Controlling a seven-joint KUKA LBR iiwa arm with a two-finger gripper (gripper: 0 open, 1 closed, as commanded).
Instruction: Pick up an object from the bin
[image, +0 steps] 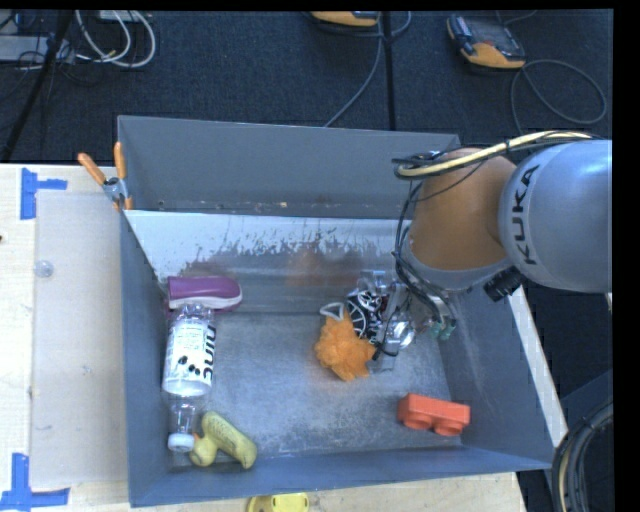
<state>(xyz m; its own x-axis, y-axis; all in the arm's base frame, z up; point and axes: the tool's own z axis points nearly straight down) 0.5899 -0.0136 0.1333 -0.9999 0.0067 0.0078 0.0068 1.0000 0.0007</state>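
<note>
Jaws at the tip of the grey KUKA arm (560, 215) hang low inside the grey metal bin (300, 185). They sit close against a ragged orange fuzzy lump (340, 350) just to their left and a crumpled black-and-white patterned piece (362, 305) just up and left of them. How wide they stand, and whether anything is caught between them, cannot be told from this angle. A red-orange plastic block (434, 413) lies near, below and to the right of the jaws. Well apart to their left lie a clear plastic bottle with a white label (188, 362), a purple-pink oblong piece (204, 291) at its far end, and a yellow knobbly toy (226, 440) by its neck. The pick looks unfinished. The approach appears made, but no object is seen clear of the floor, so a sure grasp and the lift out seem to remain.
</note>
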